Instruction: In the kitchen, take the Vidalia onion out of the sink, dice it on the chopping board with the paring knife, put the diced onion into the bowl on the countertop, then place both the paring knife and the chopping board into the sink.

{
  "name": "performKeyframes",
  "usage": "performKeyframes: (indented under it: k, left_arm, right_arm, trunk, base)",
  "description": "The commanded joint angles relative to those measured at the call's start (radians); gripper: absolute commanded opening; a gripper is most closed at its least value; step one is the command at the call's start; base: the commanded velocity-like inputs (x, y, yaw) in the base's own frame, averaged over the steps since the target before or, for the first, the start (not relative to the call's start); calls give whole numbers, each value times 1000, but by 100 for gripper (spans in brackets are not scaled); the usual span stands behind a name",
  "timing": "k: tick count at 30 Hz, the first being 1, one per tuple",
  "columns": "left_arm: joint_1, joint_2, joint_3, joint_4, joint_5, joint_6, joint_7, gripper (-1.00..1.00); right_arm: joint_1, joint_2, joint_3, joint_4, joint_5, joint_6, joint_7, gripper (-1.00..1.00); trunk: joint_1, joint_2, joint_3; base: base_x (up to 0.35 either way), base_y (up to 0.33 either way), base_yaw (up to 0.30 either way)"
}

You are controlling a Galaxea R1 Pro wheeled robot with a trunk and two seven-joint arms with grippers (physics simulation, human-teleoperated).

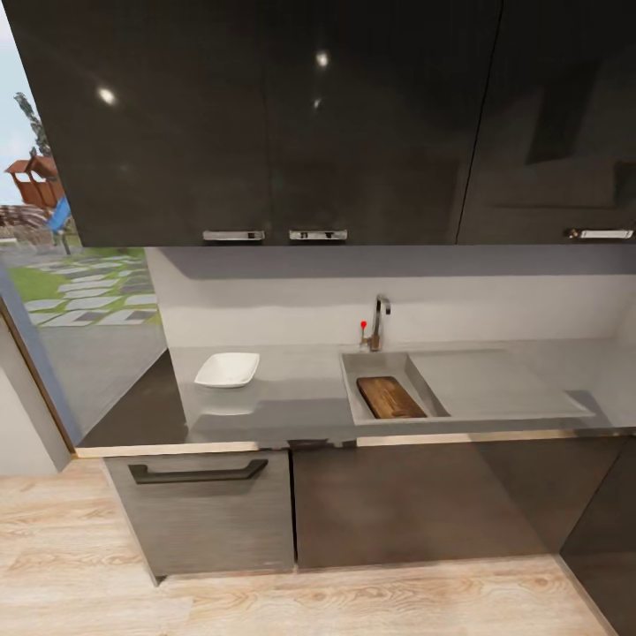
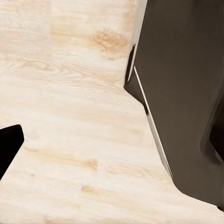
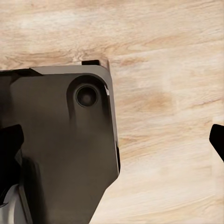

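You are looking, in the head view, at the board (image 1: 389, 397) lying inside the sink (image 1: 380, 364), tilted against the basin's right wall, with the drainboard (image 1: 495, 382) just to the right. The faucet (image 1: 378, 322) with its red knob (image 1: 363, 325) stands at the basin's back edge. The bowl (image 1: 228, 369) sits on the countertop (image 1: 291, 389) well to the left of the sink, standing apart from everything else. Dark wall cabinets (image 1: 265, 115) hang above, and a drawer with a bar handle (image 1: 198, 473) sits below the bowl. At the far left a window (image 1: 53, 221) shows a garden.

Nothing stands between you and the counter's front edge except open wood floor (image 1: 353, 601).

The wrist views give you what the head view does not: the left wrist view shows pale floor (image 2: 70, 116) and a dark robot body panel (image 2: 182, 93), with a black fingertip (image 2: 9, 144) at each side edge. The right wrist view shows the robot's dark base (image 3: 60, 140) over floor (image 3: 168, 93), with a black fingertip (image 3: 218, 137) at each side edge. You can tell from both that the grippers are released.
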Motion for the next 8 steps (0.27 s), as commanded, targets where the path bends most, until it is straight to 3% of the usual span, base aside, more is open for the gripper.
performKeyframes:
  k: [1,8]
  left_arm:
    - [1,0,0,-1,9,-1,-1,100]
    - [1,0,1,0,8,-1,-1,100]
  right_arm:
    - [-1,-1,8,-4,-10,-7,-5,100]
    - [-1,-1,9,-4,-10,-7,-5,100]
  trunk:
    - [0,-1,0]
    - [0,-1,0]
  base:
    - [0,0,0]
    - [0,0,0]
